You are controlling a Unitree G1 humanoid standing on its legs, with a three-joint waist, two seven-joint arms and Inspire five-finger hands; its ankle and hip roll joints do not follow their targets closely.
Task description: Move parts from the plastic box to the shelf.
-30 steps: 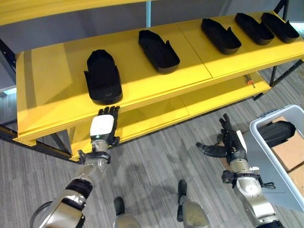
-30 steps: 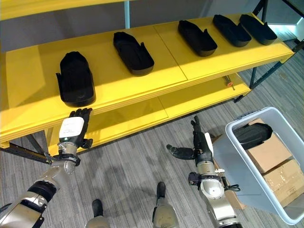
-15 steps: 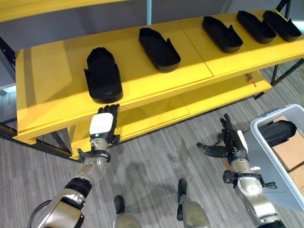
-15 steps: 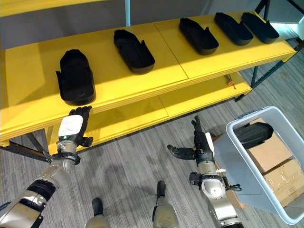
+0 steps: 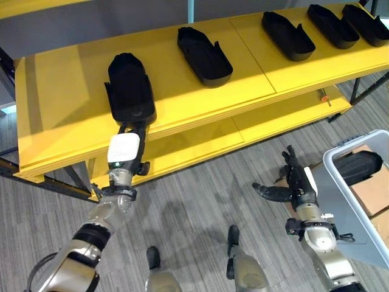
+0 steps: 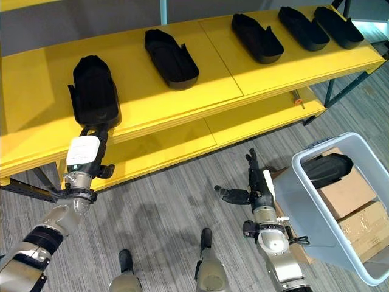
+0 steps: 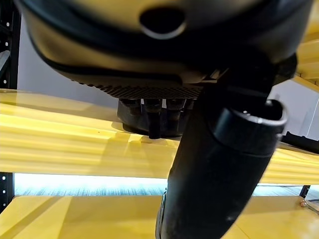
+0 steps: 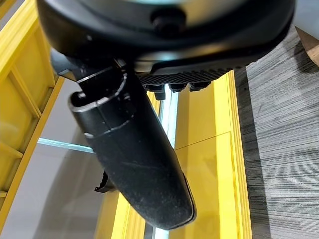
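Note:
Several black moulded parts lie in a row on the yellow shelf. The leftmost part sits near the front edge, and my left hand reaches up from below with straight fingers, its fingertips at that part's near end. In the left wrist view the thumb stands before the shelf edge. My right hand hovers high over the floor, open and empty, just left of the grey plastic box. One black part lies inside the box.
More parts lie further right on the shelf. The lower shelf level carries a small orange-handled tool. Cardboard boxes sit in the plastic box. Grey plank floor lies between shelf and box.
My left hand has risen and reached forward, so its fingertips now meet the leftmost part at the shelf's front edge. The camera has shifted slightly. The right hand has stayed put.

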